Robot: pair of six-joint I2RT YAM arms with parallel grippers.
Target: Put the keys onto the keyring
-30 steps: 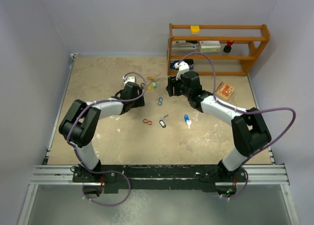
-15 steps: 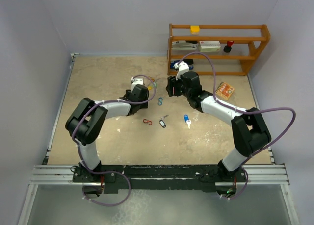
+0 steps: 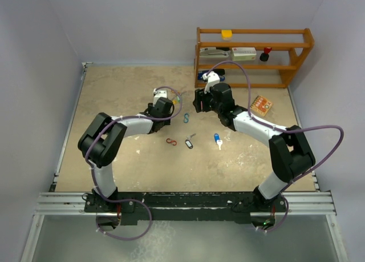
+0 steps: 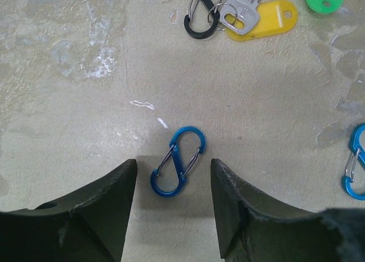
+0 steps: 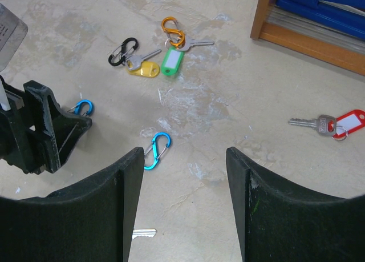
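My left gripper [image 4: 174, 166] is spread low over the table, with a blue S-clip [image 4: 177, 164] lying between the fingers and touching neither. My right gripper [image 5: 183, 153] is spread as well and holds nothing, with a second blue clip [image 5: 155, 150] on the table well below it. Across bare table [image 4: 256, 102] lie the yellow-tagged key [image 4: 251, 13], touching a black clip [image 4: 199, 19], and the green-tagged key [image 5: 171, 61] beside it, while the red-tagged key [image 5: 333, 125] sits near the wooden shelf [image 5: 308, 39].

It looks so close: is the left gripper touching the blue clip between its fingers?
Apart. The left wrist view shows bare table either side of the blue clip, between it and the left gripper.
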